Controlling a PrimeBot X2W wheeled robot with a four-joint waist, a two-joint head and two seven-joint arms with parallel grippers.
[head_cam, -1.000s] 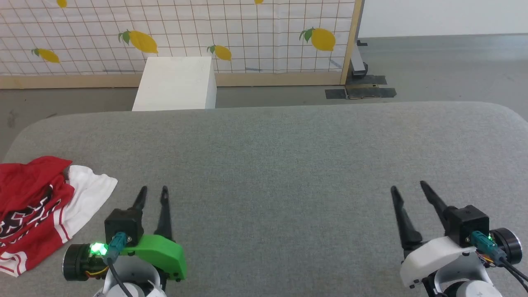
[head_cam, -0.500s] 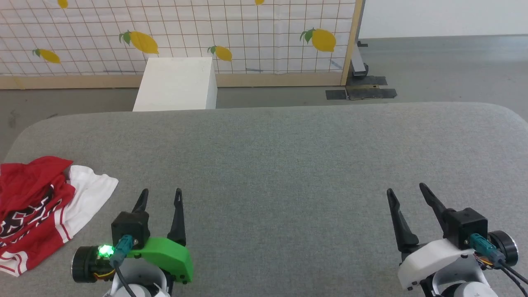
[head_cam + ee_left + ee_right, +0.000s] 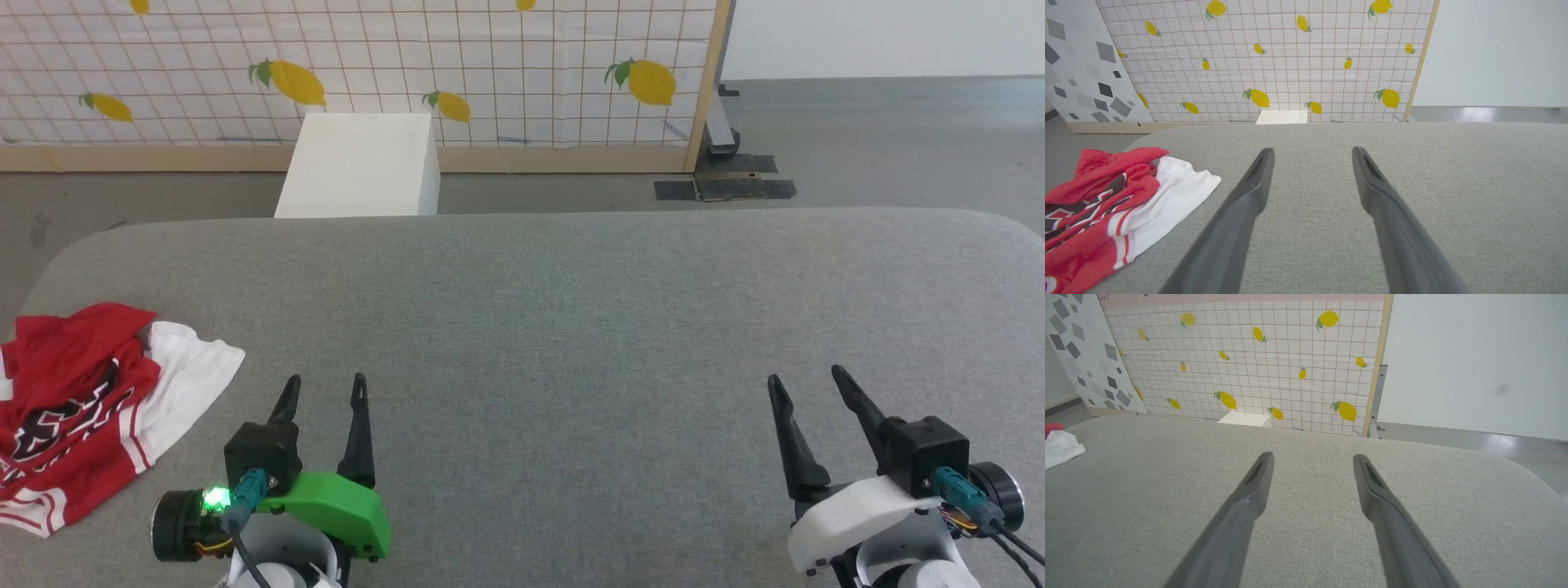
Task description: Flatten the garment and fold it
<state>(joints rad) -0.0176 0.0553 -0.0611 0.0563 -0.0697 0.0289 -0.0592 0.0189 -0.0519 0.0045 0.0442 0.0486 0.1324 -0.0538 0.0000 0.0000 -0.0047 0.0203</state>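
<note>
The garment (image 3: 77,400), a red jersey with a white sleeve, striped trim and black print, lies crumpled at the far left of the grey padded table (image 3: 571,327). In the left wrist view the garment (image 3: 1118,200) sits left of the fingers. My left gripper (image 3: 325,382) hovers open over the table to the right of the garment, apart from it, empty. Low at the right, my right gripper (image 3: 804,377) is open and empty too. The right wrist view catches a corner of the garment (image 3: 1059,445) at its left edge.
Beyond the table's far edge stands a white box (image 3: 359,167) on the grey floor. Behind it runs a lemon-print grid panel (image 3: 490,65) with a wooden frame. A black plate (image 3: 722,188) lies on the floor at the panel's right end.
The left gripper's fingers have spread wider, and the right gripper's fingers a little too. The head camera has shifted slightly, so the whole scene sits a bit further right.
</note>
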